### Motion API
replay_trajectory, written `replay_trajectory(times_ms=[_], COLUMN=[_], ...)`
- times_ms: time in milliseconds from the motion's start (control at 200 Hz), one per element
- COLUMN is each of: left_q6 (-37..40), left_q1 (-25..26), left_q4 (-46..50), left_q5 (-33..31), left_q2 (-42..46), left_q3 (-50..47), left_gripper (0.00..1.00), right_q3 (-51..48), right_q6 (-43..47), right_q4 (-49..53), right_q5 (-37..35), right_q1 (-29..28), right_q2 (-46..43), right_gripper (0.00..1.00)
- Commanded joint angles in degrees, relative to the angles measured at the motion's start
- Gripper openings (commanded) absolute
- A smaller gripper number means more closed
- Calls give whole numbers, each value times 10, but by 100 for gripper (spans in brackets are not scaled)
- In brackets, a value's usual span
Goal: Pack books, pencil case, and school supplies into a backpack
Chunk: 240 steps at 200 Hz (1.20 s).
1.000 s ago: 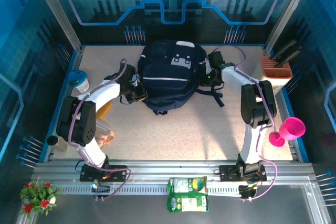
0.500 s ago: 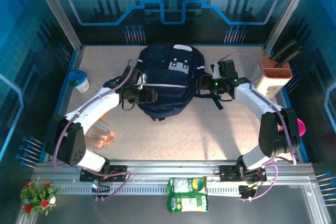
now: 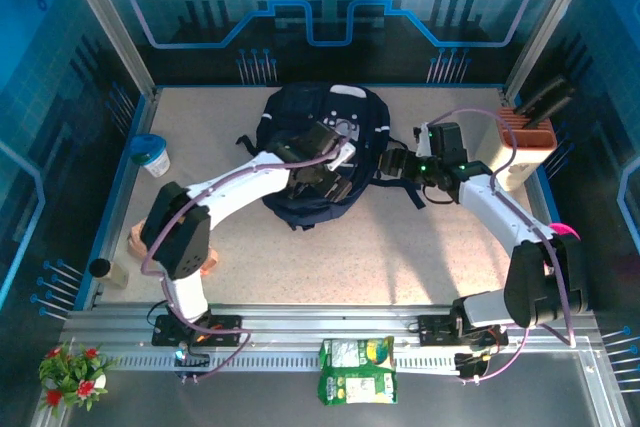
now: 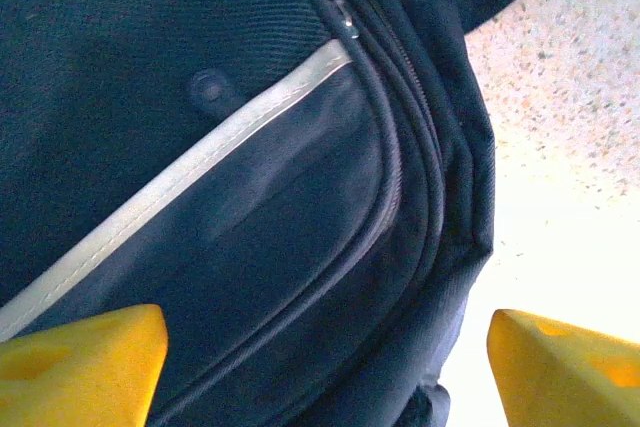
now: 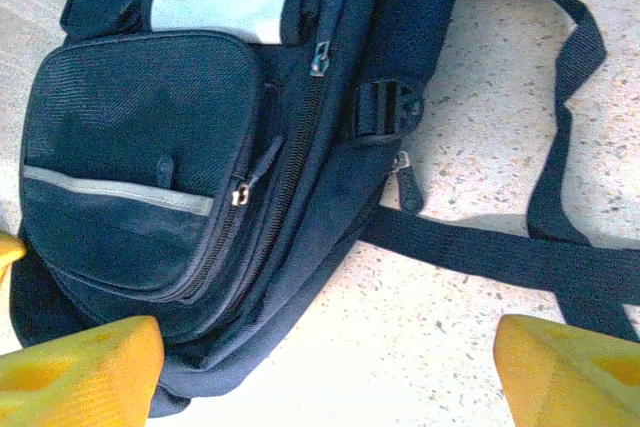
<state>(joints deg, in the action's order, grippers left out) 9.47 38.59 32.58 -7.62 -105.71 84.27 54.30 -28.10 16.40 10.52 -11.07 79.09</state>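
The navy backpack [image 3: 300, 117] lies flat at the back middle of the table, zips shut, front pocket with its pale stripe [image 4: 200, 157] facing up. My left gripper [image 3: 330, 187] hangs open over the pocket's lower right corner, its yellow fingertips [image 4: 90, 357] apart with fabric below one and bare table below the other. My right gripper [image 3: 392, 163] is open just right of the backpack [image 5: 150, 147], above bare table beside a dark strap [image 5: 500, 257]. Its fingertips [image 5: 80, 367] hold nothing. The peach-pink pencil case shows partly under the left arm; the books and school supplies are out of view.
An orange and white holder with dark handles [image 3: 525, 137] stands at the back right, and a pink goblet [image 3: 562, 237] shows behind the right arm. A blue-lidded cup [image 3: 152, 155] and a small bottle [image 3: 100, 269] stand at the left edge. A green packet [image 3: 357, 369] lies on the front rail.
Both grippers have opened. The left arm swung right, from the backpack's left side to over its front pocket. The right gripper drew back to the right and nearer.
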Motion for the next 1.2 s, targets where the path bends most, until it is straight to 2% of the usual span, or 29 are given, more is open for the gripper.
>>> replay_trajectory(times_ms=[0,170,330,445,625,700,920,1026,1196], left_q6=[76,93,90,83,79,79,68,60,62], left_q1=[11,23,25,24,24,23,21,18,12], left_q4=[43,81,94,98,109,110,91,53,-32], left_q5=[-32,-86,-107,-144,-161,-168,-156,-130,-75], left_q2=[-34,-88,-115,-133,-157,-165,-136,-84,12], left_q3=[49,99,123,141,174,183,178,142,48], left_gripper=[80,78,78,74,66,59,27,19,14], right_q3=[-16,-24,-24,-23,-24,-25,-25,-23,-7], right_q6=[-3,-7,-14,-16,-22,-26,-33,-36,-52], right_q4=[0,1,-3,-4,-13,-17,-35,-59,-121], right_q5=[-5,2,12,16,26,31,56,85,159], right_q1=[17,31,34,34,36,37,38,38,38], right_q2=[-21,-28,-22,-18,-17,-14,-10,1,38], right_gripper=[86,86,86,86,86,86,86,85,81])
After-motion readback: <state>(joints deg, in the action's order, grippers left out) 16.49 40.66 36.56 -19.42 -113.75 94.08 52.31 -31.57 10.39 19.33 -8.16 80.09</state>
